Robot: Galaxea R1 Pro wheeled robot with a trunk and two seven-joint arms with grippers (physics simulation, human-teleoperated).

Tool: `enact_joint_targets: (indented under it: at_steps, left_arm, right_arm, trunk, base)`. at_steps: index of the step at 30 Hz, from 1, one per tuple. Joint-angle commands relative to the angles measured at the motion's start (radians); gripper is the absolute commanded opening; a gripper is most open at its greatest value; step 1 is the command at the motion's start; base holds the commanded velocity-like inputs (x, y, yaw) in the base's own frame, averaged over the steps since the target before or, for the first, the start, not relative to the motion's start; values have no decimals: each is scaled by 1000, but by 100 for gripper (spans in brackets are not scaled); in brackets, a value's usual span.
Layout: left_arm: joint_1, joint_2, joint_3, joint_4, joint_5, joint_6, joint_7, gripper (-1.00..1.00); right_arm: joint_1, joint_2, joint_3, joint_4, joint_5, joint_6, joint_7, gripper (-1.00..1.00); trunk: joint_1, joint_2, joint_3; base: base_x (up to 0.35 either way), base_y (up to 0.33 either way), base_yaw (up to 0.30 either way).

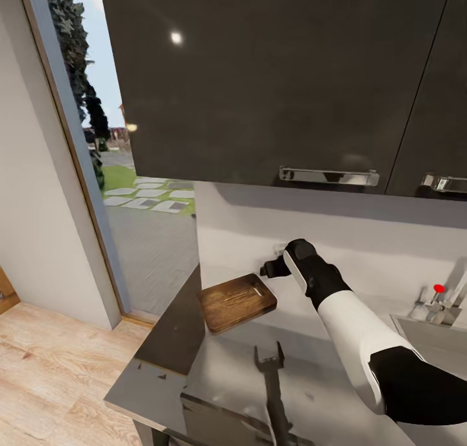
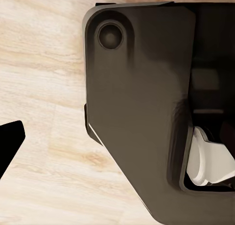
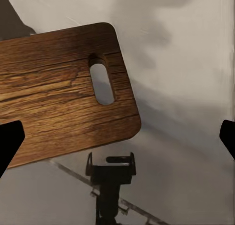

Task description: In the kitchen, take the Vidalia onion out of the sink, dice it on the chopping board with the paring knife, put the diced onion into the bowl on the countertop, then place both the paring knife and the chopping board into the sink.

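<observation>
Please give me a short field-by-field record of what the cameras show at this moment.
chopping board: flat on the countertop, nothing on it, handle slot toward the sink
right gripper: above the countertop beside the board's slotted end; open, holding nothing
left gripper: over wooden floor; state unclear
sink: at the right; tap with red knob
upper cabinets: dark, closed
</observation>
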Motion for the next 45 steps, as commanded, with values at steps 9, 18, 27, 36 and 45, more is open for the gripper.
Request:
enact_joint_targets:
  at_steps: [9, 18, 27, 36, 45]
  left_arm:
    - [0, 0, 0, -1, 1, -2, 0, 100]
    - [0, -1, -1, -1, 1, -2, 0, 100]
    - [0, 0, 0, -1, 1, -2, 0, 100]
    - [0, 0, -1, -1, 1, -2, 0, 100]
    - [0, 0, -1, -1, 1, -2, -1, 100]
  right_arm:
    - [-1, -1, 9, -1, -7, 0, -9, 100]
    - [2, -1, 12, -1, -8, -3, -6, 100]
    - [3, -1, 13, -1, -8, -6, -5, 100]
    - [3, -26, 10, 87, -8, -115, -2, 100]
    - [3, -99, 15, 118, -7, -233, 162, 100]
  trunk:
    - [0, -1, -1]
    - [0, -1, -1]
    - [0, -1, -1]
    - [0, -1, -1]
    - [0, -1, -1]
  base:
    - [0, -1, 0]
    - [0, 0, 0]
    - [0, 0, 0]
    - [0, 0, 0]
    - [0, 0, 0]
